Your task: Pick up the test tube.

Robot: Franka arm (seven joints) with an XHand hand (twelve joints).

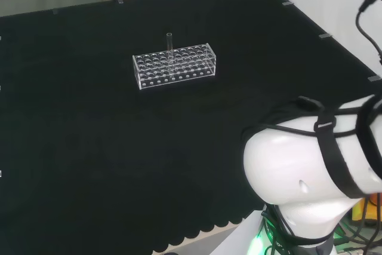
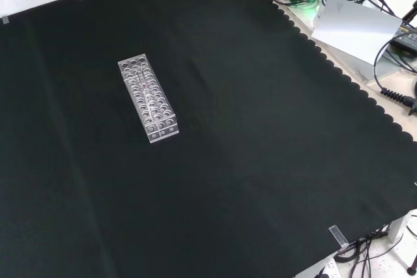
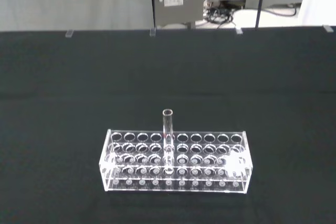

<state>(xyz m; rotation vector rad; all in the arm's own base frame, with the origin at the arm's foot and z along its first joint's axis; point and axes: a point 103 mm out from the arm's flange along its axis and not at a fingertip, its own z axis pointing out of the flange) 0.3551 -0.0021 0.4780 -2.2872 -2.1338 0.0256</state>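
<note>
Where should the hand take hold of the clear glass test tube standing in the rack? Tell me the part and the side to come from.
Grip the clear glass test tube on its bare upper part, just below the open rim, coming from above. It stands upright in the clear plastic rack with rows of holes, whose top plate surrounds its lower part, so probably only that upper part is free for fingers. Lift straight up.

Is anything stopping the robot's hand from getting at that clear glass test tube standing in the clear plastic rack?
Probably not. The clear glass test tube stands upright, alone in the clear plastic rack, its top well above the holes, with bare black cloth all round.
</note>
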